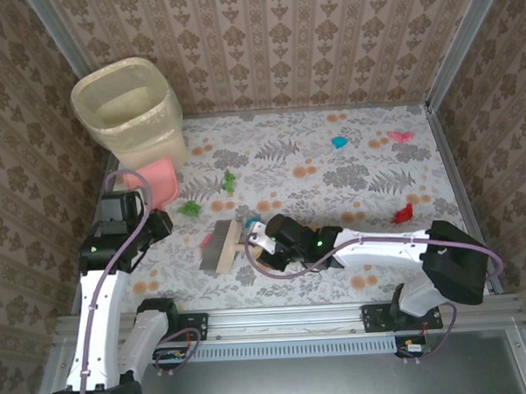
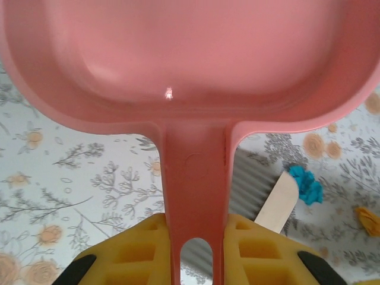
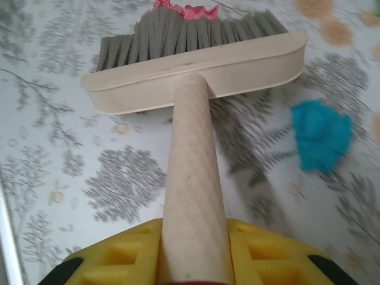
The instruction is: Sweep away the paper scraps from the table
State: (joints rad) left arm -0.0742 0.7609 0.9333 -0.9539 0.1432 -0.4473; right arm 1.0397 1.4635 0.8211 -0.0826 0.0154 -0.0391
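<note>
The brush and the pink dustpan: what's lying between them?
In the top view, a green paper scrap lies between the pink dustpan and the brush. The right wrist view shows a pink scrap right at the bristle tips.

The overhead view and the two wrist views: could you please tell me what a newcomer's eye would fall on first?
The wooden brush, gripped by the right gripper at mid-table, with a pink scrap at its bristles. Next, the pink dustpan held by the left gripper near the beige bin in the far left corner. Bright paper scraps dot the patterned table.
</note>
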